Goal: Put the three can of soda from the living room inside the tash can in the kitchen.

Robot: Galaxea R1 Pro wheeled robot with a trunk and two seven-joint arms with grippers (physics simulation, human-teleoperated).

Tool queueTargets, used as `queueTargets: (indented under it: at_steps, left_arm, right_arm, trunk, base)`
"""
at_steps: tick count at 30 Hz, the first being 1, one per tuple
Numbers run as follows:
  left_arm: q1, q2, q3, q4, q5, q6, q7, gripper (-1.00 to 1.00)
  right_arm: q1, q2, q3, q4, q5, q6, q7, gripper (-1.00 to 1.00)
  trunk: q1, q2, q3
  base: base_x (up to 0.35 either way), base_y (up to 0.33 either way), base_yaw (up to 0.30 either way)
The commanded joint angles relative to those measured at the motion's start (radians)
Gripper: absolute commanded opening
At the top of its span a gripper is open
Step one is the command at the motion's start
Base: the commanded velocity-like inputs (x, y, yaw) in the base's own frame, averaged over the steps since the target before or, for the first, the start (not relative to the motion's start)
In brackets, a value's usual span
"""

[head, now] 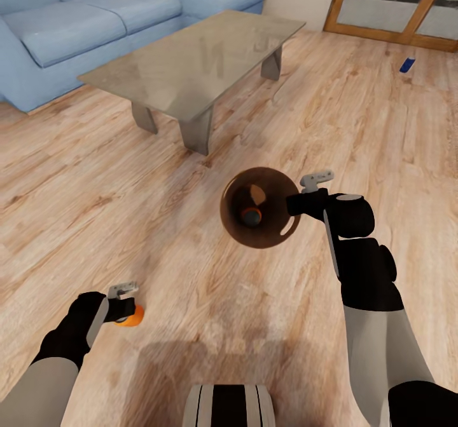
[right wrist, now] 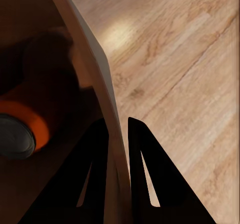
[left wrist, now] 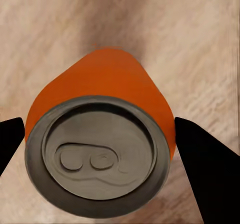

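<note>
At the frame's centre the tash can (head: 261,208), one orange can already inside, is pinched by its rim in the right gripper (head: 299,206) – presumably to be carried – while at lower left an orange can of soda (head: 132,316) is clamped in the left gripper (head: 124,309), a blue one (head: 407,65) lying at upper right.

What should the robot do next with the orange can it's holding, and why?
Probably carry the left pincer with its orange can over to the bin and drop it in. The right pincer grips the bin's rim, one orange can already lies inside, and there's room for more.
</note>
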Motion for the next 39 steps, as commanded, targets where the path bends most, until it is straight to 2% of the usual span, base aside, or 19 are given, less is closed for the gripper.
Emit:
queueTargets:
  at_steps: [1, 10, 16, 20, 24, 25, 26, 28, 29, 33, 34, 39]
  left_arm:
    - [0.000, 0.000, -0.001, 0.000, -0.002, 0.000, -0.001, -1.00]
    - [0.000, 0.000, -0.008, -0.007, -0.001, 0.002, -0.001, -1.00]
    - [-0.002, -0.011, -0.012, -0.053, 0.001, 0.063, -0.005, -1.00]
    - [-0.002, -0.014, -0.013, -0.204, 0.009, 0.166, -0.006, -1.00]
    - [-0.001, -0.019, -0.013, -0.288, 0.012, 0.194, -0.008, -1.00]
    - [0.000, -0.023, -0.013, -0.336, 0.013, 0.208, -0.009, -1.00]
    - [0.001, -0.031, -0.013, -0.426, 0.016, 0.234, -0.010, -1.00]
    - [0.009, -0.043, -0.013, -0.490, 0.018, 0.234, -0.011, -1.00]
    - [0.032, -0.057, -0.014, -0.548, 0.019, 0.234, -0.011, -1.00]
    - [0.077, -0.077, -0.020, -0.616, 0.016, 0.234, -0.009, -1.00]
    - [0.088, -0.091, -0.028, -0.632, 0.015, 0.234, -0.008, -1.00]
    - [0.098, -0.129, -0.048, -0.637, 0.009, 0.234, -0.004, -1.00]
  right_arm:
    - [0.000, 0.000, 0.000, 0.000, -0.016, 0.002, 0.006, -1.00]
    - [0.015, -0.001, -0.004, 0.000, -0.016, 0.002, 0.006, -1.00]
    - [0.077, -0.005, -0.010, 0.000, -0.015, 0.002, 0.006, -1.00]
    - [0.137, -0.004, -0.021, 0.001, -0.015, 0.002, 0.005, -1.00]
    - [0.190, -0.001, -0.030, 0.000, -0.015, 0.002, 0.004, -1.00]
    - [0.215, -0.001, -0.036, 0.000, -0.015, 0.002, 0.004, -1.00]
    - [0.226, -0.001, -0.047, 0.000, -0.016, 0.002, 0.004, -1.00]
    - [0.238, -0.001, -0.060, 0.000, -0.016, 0.002, 0.005, -1.00]
    - [0.257, 0.000, -0.075, 0.001, -0.017, -0.003, 0.005, -1.00]
    - [0.310, 0.000, -0.117, 0.001, -0.018, -0.100, 0.006, -1.00]
    - [0.342, 0.000, -0.147, 0.001, -0.020, -0.151, 0.008, -1.00]
    - [0.375, -0.003, -0.180, 0.000, -0.023, -0.199, 0.016, -1.00]
  trunk:
    - [0.000, 0.000, 0.004]
    - [-0.005, 0.002, 0.039]
    - [-0.007, 0.004, 0.062]
    - [-0.009, 0.005, 0.078]
    - [-0.011, 0.006, 0.093]
    - [-0.011, 0.006, 0.097]
    - [-0.012, 0.006, 0.101]
    - [-0.013, 0.007, 0.108]
    - [-0.013, 0.007, 0.112]
    - [-0.015, 0.008, 0.128]
    - [-0.015, 0.008, 0.132]
    - [-0.018, 0.009, 0.151]
  base:
    - [0.000, 0.000, 0.000]
    - [0.000, 0.000, 0.000]
    - [0.000, 0.000, 0.000]
    - [0.000, 0.000, 0.000]
    - [0.000, 0.000, 0.000]
    - [0.000, 0.000, 0.000]
    - [0.000, 0.000, 0.000]
    - [0.000, 0.000, 0.000]
    - [0.000, 0.000, 0.000]
    - [0.000, 0.000, 0.000]
    - [0.000, 0.000, 0.000]
    - [0.000, 0.000, 0.000]
